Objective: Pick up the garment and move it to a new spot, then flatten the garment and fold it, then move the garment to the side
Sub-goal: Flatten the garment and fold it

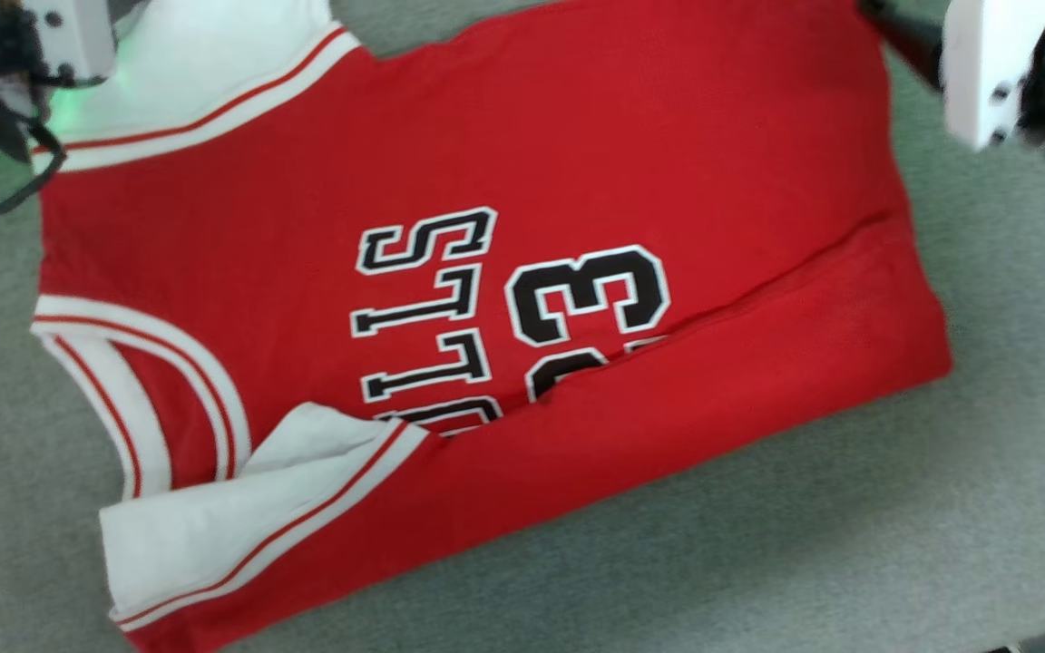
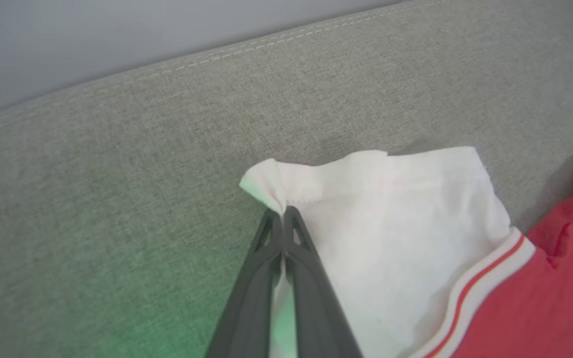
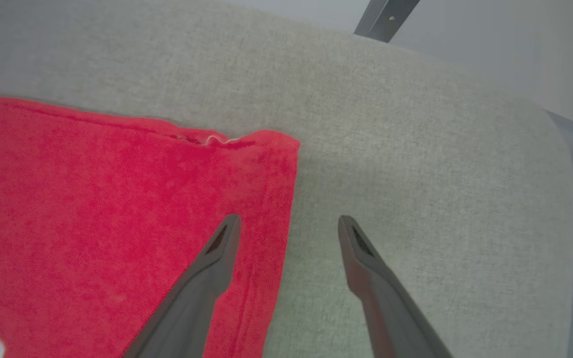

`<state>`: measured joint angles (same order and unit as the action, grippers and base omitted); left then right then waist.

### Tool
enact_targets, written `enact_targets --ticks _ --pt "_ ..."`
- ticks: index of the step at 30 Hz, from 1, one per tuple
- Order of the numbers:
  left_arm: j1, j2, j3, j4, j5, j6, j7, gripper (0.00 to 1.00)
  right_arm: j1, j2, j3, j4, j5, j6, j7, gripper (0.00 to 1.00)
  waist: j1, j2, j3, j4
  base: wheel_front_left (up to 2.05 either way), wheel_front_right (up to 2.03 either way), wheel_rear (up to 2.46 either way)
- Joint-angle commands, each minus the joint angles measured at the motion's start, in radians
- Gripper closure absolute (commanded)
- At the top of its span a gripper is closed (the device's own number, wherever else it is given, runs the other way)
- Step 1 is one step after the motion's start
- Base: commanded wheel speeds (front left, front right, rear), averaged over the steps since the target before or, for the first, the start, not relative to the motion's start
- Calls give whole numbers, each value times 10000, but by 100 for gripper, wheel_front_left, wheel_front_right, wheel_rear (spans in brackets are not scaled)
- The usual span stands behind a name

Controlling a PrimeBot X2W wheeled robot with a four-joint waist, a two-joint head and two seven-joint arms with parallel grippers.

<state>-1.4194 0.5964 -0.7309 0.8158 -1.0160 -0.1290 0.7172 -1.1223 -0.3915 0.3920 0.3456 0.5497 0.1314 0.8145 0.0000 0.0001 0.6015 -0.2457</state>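
The garment (image 1: 486, 299), a red jersey with white sleeves and black lettering, lies spread on the grey upholstered surface with its near edge folded over the chest. In the left wrist view my left gripper (image 2: 282, 215) is shut on the corner of the far white sleeve (image 2: 391, 223). My right gripper (image 3: 289, 228) is open above the garment's far hem corner (image 3: 266, 149), one finger over red fabric (image 3: 117, 223), the other over grey surface. In the head view the left wrist (image 1: 51, 41) sits at the top left and the right wrist (image 1: 994, 73) at the top right.
Grey fabric surface (image 1: 849, 526) surrounds the garment, with room at the near right. A stitched edge (image 2: 266, 47) of the surface runs beyond the left gripper. A dark metal leg (image 3: 383, 17) stands past the surface's far rim.
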Motion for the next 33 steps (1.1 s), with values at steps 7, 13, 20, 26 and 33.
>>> enact_targets --ticks 7,13,20,26,33 --pt "-486 -181 -553 -348 -478 -22 -15 100 -1776 334 48 2671 -229 -16 404 0 0 -1 592 852 0 0 0" --pt "-552 -157 -967 -395 -825 -5 -101 100 -2258 656 278 4161 -218 -15 463 0 0 -1 658 1019 0 0 0" --pt "-473 -251 -1201 -482 -1478 -7 -427 100 -2254 561 861 4687 -52 -16 -168 100 0 -1 436 1142 0 0 0" --pt "-39 -413 -1284 -1039 -2233 -9 -1364 100 -1967 297 1247 4743 186 -16 -1354 100 0 -1 -399 1503 0 0 0" --pt "1198 44 -1556 -2789 -3143 -9 -2613 100 -902 -462 1767 4110 1077 -16 -2325 100 0 -1 -1823 1987 0 0 0"
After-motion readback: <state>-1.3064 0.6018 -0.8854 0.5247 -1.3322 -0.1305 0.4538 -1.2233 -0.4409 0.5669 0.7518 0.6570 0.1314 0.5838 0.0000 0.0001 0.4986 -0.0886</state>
